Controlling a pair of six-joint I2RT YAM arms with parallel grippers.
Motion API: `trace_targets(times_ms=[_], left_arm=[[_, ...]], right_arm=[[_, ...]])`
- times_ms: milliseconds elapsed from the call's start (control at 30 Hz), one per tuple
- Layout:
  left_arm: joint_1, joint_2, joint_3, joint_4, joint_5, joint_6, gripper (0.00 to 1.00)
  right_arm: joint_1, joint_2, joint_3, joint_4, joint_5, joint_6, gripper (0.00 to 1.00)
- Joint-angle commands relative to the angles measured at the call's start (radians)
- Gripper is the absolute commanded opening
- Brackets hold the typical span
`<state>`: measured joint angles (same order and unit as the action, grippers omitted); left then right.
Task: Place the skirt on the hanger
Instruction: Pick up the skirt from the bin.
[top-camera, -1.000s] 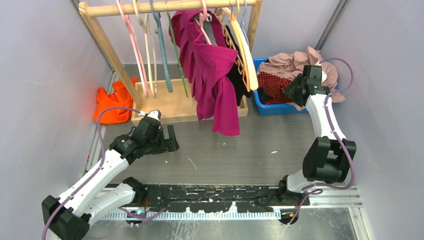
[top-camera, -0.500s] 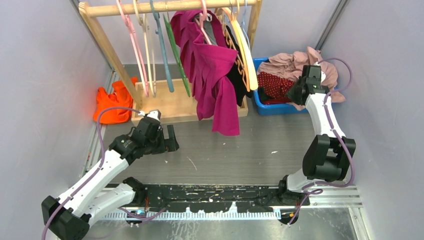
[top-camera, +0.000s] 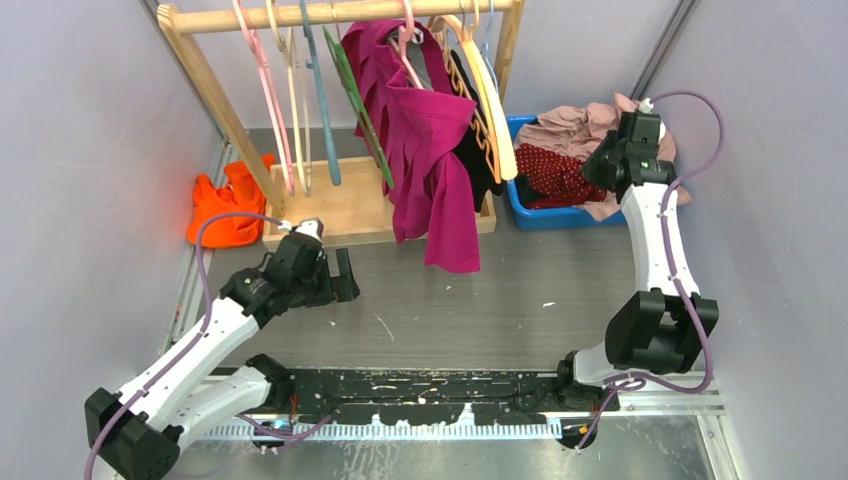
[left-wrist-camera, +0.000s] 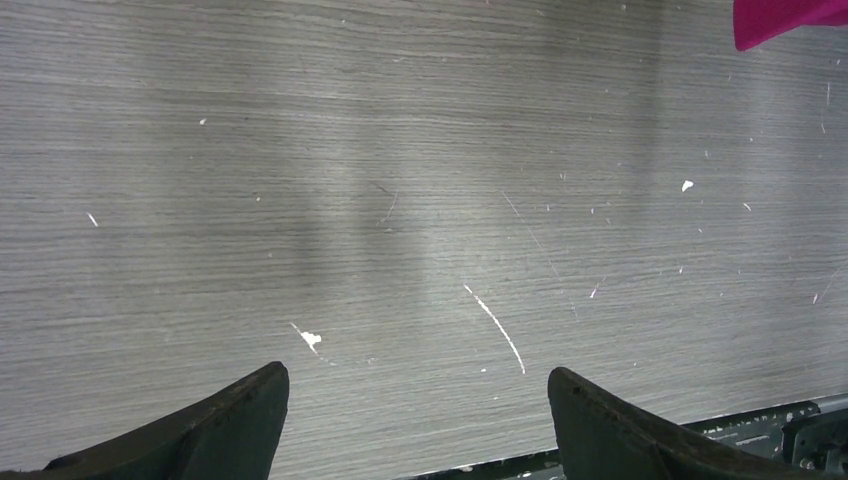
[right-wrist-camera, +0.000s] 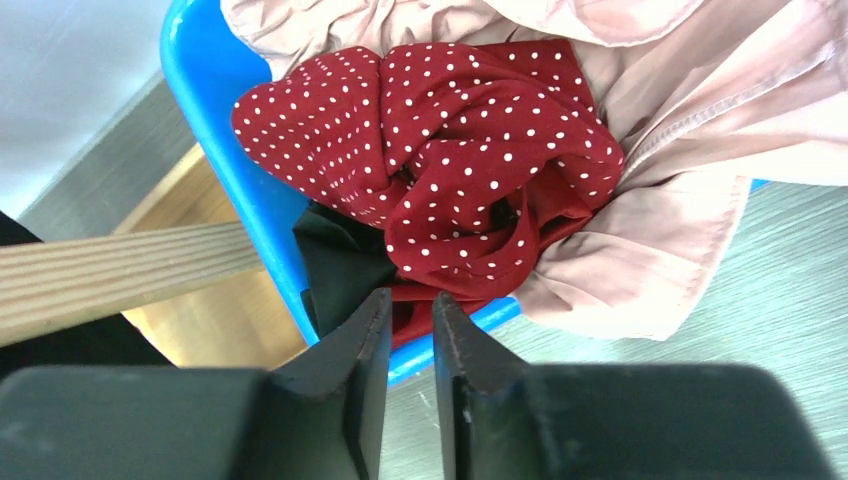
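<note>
Magenta garment (top-camera: 420, 140) hangs on wooden rack (top-camera: 330, 12), orange cloth (top-camera: 225, 205) left, blue bin (top-camera: 540, 217) w/ pale pink garment (top-camera: 575, 125) right.

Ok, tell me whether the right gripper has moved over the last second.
Yes. In the top view the right gripper has shifted up the picture and slightly right, toward the far right corner of the blue bin.

Lower edge of skirt (right-wrist-camera: 440, 150) hidden behind right pincer (right-wrist-camera: 411, 302)

My right gripper (right-wrist-camera: 410, 300) is above the skirt (right-wrist-camera: 450, 150), dark red with white dots, bunched in the blue bin (right-wrist-camera: 210, 90). The thin pink hanger (top-camera: 262, 80) hangs on the rail (top-camera: 300, 14).
</note>
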<state>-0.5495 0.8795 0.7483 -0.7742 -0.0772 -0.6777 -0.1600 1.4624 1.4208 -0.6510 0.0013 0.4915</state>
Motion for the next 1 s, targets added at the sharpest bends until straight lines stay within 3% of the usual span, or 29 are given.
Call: trace_targets(times_ms=[0, 133, 600, 733, 833, 967], left_arm=[[0.002, 0.002, 0.013, 0.047, 0.011, -0.003, 1.00], [0.002, 0.006, 0.011, 0.048, 0.011, 0.001, 1.00], [0.002, 0.019, 0.000, 0.067, 0.008, 0.001, 1.00], [0.002, 0.016, -0.001, 0.067, 0.009, 0.001, 1.00], [0.001, 0.014, -0.005, 0.067, 0.010, 0.001, 1.00], [0.000, 0.007, -0.006, 0.061, 0.009, 0.001, 1.00]], right_arm=[[-0.001, -0.020, 0.009, -0.034, 0.037, -0.045, 0.35], [-0.001, -0.015, -0.069, 0.016, 0.069, -0.046, 0.44], [-0.003, 0.156, -0.010, 0.062, 0.098, -0.035, 0.48], [-0.003, 0.158, -0.021, 0.058, 0.091, -0.036, 0.37], [-0.002, 0.125, -0.035, 0.061, 0.098, -0.041, 0.19], [-0.001, 0.026, -0.034, 0.075, 0.091, -0.035, 0.12]])
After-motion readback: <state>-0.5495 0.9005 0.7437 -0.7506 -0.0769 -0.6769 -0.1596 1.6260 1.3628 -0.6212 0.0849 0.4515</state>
